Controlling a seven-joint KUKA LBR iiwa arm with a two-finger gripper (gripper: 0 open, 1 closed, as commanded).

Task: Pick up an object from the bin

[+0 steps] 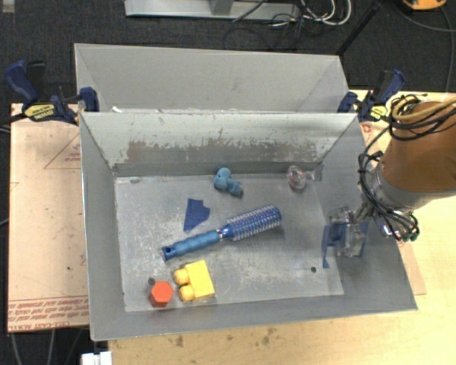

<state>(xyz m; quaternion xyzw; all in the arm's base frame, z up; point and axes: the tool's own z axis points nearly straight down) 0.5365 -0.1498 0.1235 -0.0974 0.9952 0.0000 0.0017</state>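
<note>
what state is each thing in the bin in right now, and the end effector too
blue hairbrush: lying flat mid-bin, handle toward front left
blue flat piece: lying flat just behind the handle
small blue lump: resting by the back wall
small clear thing: resting by the back wall
yellow block: front left, beside the orange block
end effector: low at the bin's right side, apart from these

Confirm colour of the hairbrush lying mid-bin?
The hairbrush is blue all over, handle and bristle head alike; the camera view shows it plainly.
</note>
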